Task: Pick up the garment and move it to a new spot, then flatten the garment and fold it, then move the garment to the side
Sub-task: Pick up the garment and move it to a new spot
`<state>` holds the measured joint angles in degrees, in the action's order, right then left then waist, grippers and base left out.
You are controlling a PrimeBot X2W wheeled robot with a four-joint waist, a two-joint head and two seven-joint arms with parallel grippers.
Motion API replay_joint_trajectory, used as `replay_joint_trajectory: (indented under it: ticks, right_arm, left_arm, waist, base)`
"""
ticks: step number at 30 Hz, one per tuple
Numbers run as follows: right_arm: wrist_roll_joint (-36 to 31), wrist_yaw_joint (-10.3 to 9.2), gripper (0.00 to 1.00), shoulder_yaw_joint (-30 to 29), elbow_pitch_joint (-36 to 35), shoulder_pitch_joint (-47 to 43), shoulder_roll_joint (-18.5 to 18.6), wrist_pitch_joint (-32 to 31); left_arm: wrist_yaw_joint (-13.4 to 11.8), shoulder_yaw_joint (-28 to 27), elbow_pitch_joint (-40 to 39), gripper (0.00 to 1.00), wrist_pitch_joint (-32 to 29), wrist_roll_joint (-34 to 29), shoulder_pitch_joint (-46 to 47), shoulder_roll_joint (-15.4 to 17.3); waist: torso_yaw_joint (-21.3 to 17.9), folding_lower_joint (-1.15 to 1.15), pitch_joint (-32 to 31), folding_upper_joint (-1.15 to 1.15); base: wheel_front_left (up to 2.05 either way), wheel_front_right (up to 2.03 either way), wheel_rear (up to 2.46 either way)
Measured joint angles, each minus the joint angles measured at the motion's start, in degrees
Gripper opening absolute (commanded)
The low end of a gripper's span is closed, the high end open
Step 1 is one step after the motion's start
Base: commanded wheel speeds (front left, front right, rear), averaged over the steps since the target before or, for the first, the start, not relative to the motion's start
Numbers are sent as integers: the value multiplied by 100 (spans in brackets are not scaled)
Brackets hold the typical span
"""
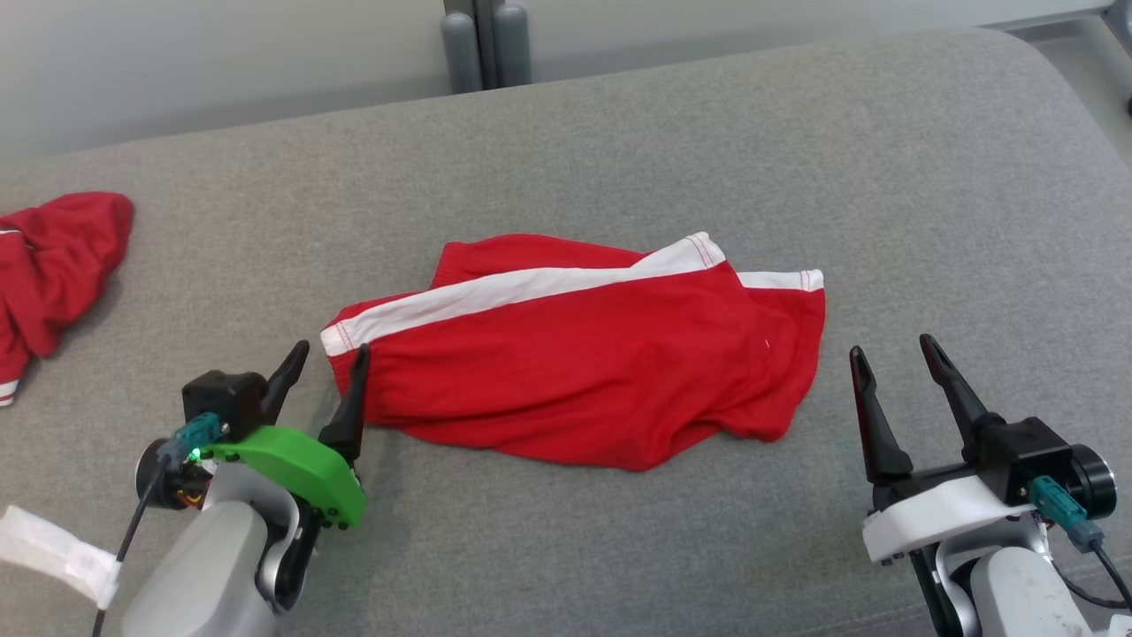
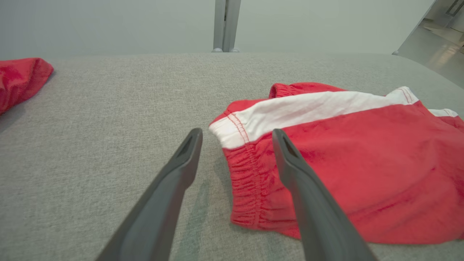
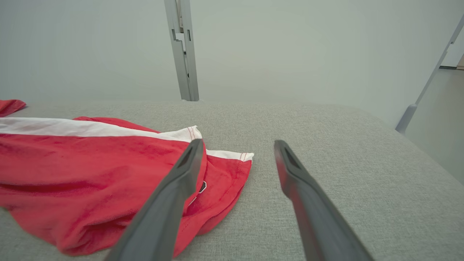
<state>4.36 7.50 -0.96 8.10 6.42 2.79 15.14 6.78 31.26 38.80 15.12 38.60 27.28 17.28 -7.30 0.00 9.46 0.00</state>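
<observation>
At mid-cushion (image 1: 707,133) the shorts (image 1: 584,372) lie roughly doubled and rumpled. Left pincer (image 1: 331,349) is spread at the waistband, right pincer (image 1: 891,348) is spread near the hem, and both are empty. Judged left to do: neater fold, move aside.

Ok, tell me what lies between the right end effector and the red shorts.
A narrow strip of bare grey cushion separates the right end effector from the shorts; the head view shows it.
</observation>
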Motion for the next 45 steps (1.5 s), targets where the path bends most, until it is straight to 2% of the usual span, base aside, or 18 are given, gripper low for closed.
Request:
replay_joint_trajectory:
  ticks: [10, 19, 28, 45]
  right_arm:
    - [-52, 0, 100, -45, 55, -132, 0, 0]
    - [-85, 0, 100, -89, 60, -284, 0, 0]
    - [-31, 0, 100, -40, 59, -363, -1, 0]
    - [107, 0, 100, 138, 199, -493, 0, 0]
  left_arm:
    - [-125, -1148, -861, 100, 0, -738, -971, -366]
    - [-97, -1911, -1450, 100, 1, -1344, -1807, -894]
    - [-24, -2568, -1839, 100, 0, -1605, -2440, -1271]
    - [36, -2793, -2049, 100, 0, -1826, -2907, -1435]
  waist:
    - [117, 0, -470, 0]
    - [219, 0, -858, 0]
    - [286, 0, -977, 0]
    - [278, 0, -978, 0]
  base:
    - [0, 0, 0]
    - [0, 0, 0]
    - [0, 0, 0]
    - [0, 0, 0]
